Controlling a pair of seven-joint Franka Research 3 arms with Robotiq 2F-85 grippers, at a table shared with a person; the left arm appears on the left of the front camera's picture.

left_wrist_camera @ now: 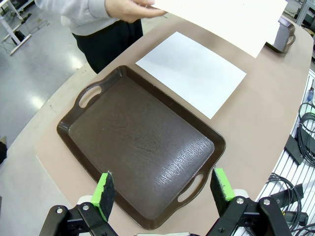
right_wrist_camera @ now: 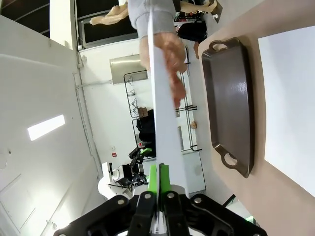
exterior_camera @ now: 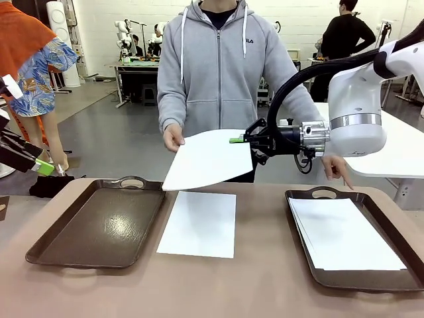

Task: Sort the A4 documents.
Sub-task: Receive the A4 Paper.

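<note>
A white A4 sheet (exterior_camera: 209, 159) hangs in the air over the table's far middle. My right gripper (exterior_camera: 238, 140) is shut on its right edge, and the person's hand (exterior_camera: 173, 139) holds its left edge. In the right wrist view this sheet (right_wrist_camera: 165, 108) runs edge-on out of the right gripper (right_wrist_camera: 158, 179). A second sheet (exterior_camera: 199, 223) lies flat on the table between the trays. More sheets (exterior_camera: 344, 232) lie in the right brown tray (exterior_camera: 318, 193). My left gripper (left_wrist_camera: 165, 187) stands open to the left of the bare left tray (left_wrist_camera: 138, 142), holding nothing.
The left brown tray (exterior_camera: 99, 222) sits at the table's left, with my left gripper (exterior_camera: 41, 167) beyond its far left corner. The person's other hand (exterior_camera: 338, 169) rests near the right tray's far handle. A second white table stands behind on the right.
</note>
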